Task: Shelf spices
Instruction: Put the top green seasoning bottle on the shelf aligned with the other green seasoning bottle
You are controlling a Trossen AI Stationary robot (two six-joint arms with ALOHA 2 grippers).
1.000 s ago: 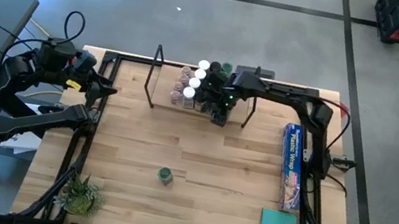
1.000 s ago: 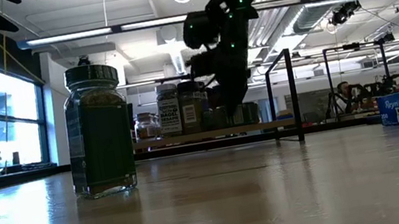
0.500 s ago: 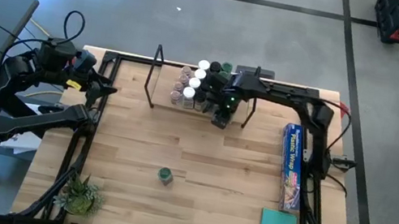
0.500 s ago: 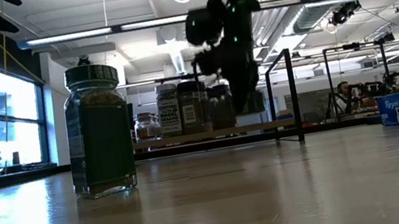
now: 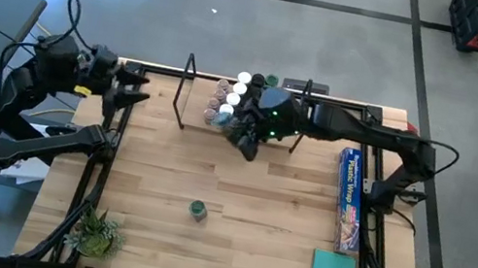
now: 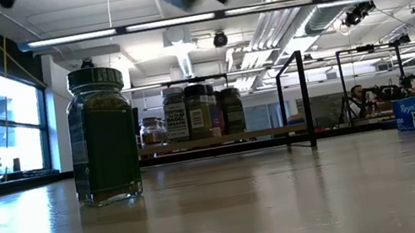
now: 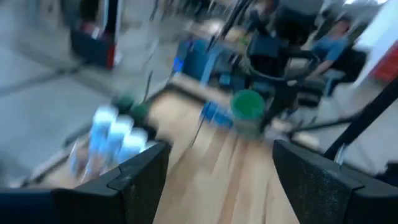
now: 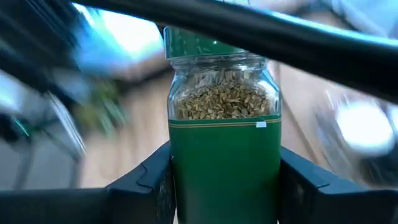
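My right gripper (image 8: pixel 224 186) pinches a round glass jar (image 8: pixel 224 134) with a green lid and green label, above the wooden worktop (image 5: pixel 248 195) just in front of the shelf (image 5: pixel 188 96). I cannot read the label. More jars (image 5: pixel 230 98) crowd the shelf. One dark jar (image 5: pixel 197 209) stands alone. A blue box (image 5: pixel 349 198) reads "Plastic Wrap". My left gripper (image 7: pixel 214 168) is spread wide, its picture blurry.

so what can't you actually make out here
- High view: the right gripper sits over the shelf, hiding the jars beneath it.
- Low view: that gripper is cut off by the top edge.
- Left wrist view: motion blur; the jar tops can't be counted.
- Right wrist view: the held jar blocks the shelf.
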